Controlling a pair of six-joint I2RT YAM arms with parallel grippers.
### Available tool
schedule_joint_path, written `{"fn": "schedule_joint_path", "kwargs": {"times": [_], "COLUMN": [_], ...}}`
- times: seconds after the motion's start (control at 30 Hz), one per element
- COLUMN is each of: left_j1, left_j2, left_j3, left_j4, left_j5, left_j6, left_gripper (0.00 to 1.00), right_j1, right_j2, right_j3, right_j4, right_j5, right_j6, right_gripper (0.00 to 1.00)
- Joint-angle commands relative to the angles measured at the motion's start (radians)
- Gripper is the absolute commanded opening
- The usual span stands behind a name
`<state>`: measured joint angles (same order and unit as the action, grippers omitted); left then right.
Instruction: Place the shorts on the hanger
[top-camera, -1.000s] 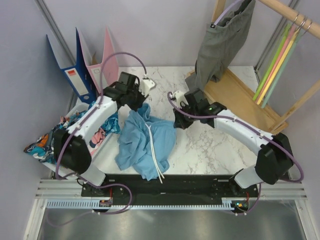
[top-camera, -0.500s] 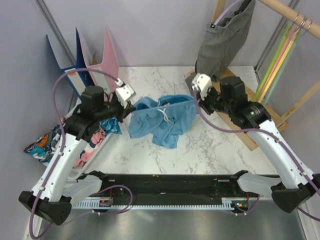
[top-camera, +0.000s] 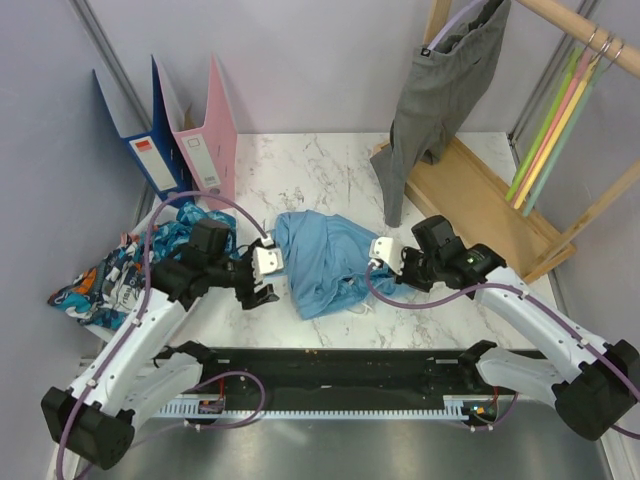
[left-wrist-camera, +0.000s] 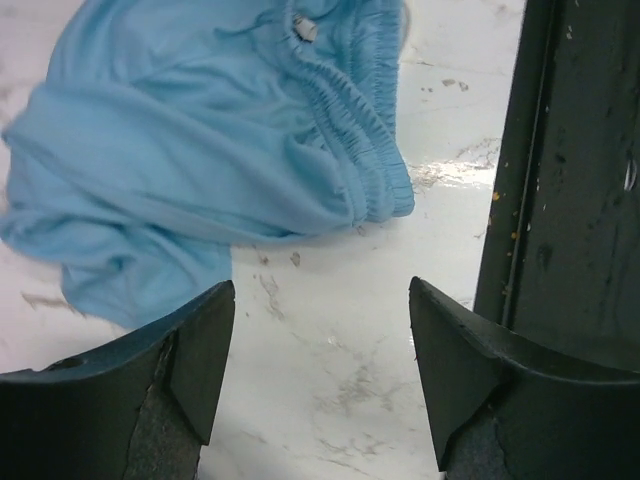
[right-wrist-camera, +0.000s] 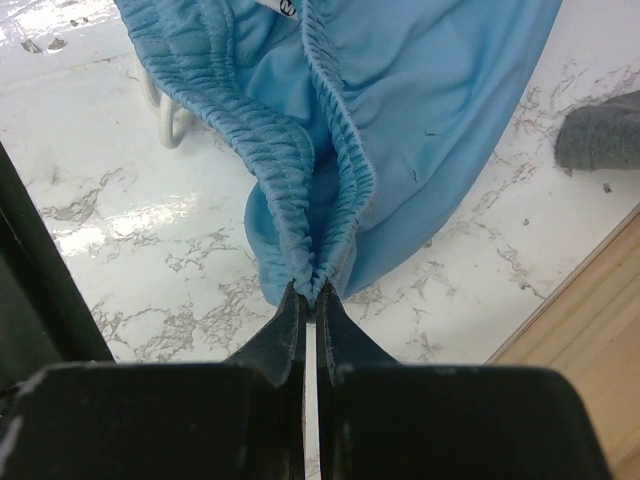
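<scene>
Far left of the shorts (top-camera: 322, 258), a heap of multicoloured clothes (top-camera: 108, 278) lies at the edge of the marble tabletop (top-camera: 330, 170). Behind the heap, a blue binder (top-camera: 150, 150) and a pink binder (top-camera: 215, 140) stand upright against the wall.

The left hand (left-wrist-camera: 320, 300) hovers just left of the shorts. Its fingers (left-wrist-camera: 195, 350) are spread apart with only bare marble between them, and they do not touch the cloth. In the left wrist view the elastic waistband lies just beyond the fingertips, and the black frame (left-wrist-camera: 570, 170) at the near edge of the tabletop runs down the right side.

The shorts lie crumpled on the tabletop about midway between the two arms, light blue with a gathered waistband. A loop of white drawstring (right-wrist-camera: 163, 118) rests on the marble beside them.

The right hand (right-wrist-camera: 316, 292) sits at the right edge of the shorts. Its fingers are pressed together on a pinched fold of the waistband, which bunches up where they meet.

Behind and to the right of the shorts, a grey garment (top-camera: 440, 100) hangs down onto a wooden base (top-camera: 490, 205). Farthest right, well apart from the shorts, the lime hanger (top-camera: 541, 128) hangs beside pink and yellow ones from a wooden rail (top-camera: 590, 25).
</scene>
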<state>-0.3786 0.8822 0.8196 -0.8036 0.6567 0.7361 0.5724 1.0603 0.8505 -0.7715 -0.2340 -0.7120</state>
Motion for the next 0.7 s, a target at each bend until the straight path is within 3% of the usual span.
{"fn": "schedule_joint_path", "kwargs": {"times": [0.0,0.07,0.17,0.3,0.47,0.57,0.67], "left_j1": [-0.115,-0.237,-0.324,-0.361,-0.439,-0.476,-0.491], "left_j2": [0.049,0.06,0.104,0.253,0.314,0.35,0.393], "left_j3": [-0.046,-0.088,-0.164,-0.133,-0.186,-0.204,-0.229], "left_j4": [0.037,0.1,0.194,0.251,0.398,0.449,0.492], "left_j5": [0.055,-0.006,-0.101,-0.121,-0.192,-0.25,-0.322], "left_j6": [0.342,0.396,0.453,0.457,0.479,0.457,0.427], "left_gripper": [0.77,0.78,0.78,0.79,0.78,0.75,0.57], "right_j1": [0.004,0.004,0.004,0.004,0.004,0.004,0.003], "right_j2": [-0.017,-0.023,-0.025,-0.029,-0.057,-0.074,-0.085], "right_j3": [-0.007,-0.017,-0.019,-0.016,-0.033,-0.051,-0.059], "right_j4": [0.057,0.063,0.066,0.066,0.04,0.029,0.028], "right_j5": [-0.005,-0.004,-0.001,0.007,0.002,0.012,0.015], "right_j6": [-0.038,-0.035,-0.029,-0.021,-0.032,-0.046,-0.049], "right_gripper": [0.0,0.0,0.0,0.0,0.0,0.0,0.0]}}
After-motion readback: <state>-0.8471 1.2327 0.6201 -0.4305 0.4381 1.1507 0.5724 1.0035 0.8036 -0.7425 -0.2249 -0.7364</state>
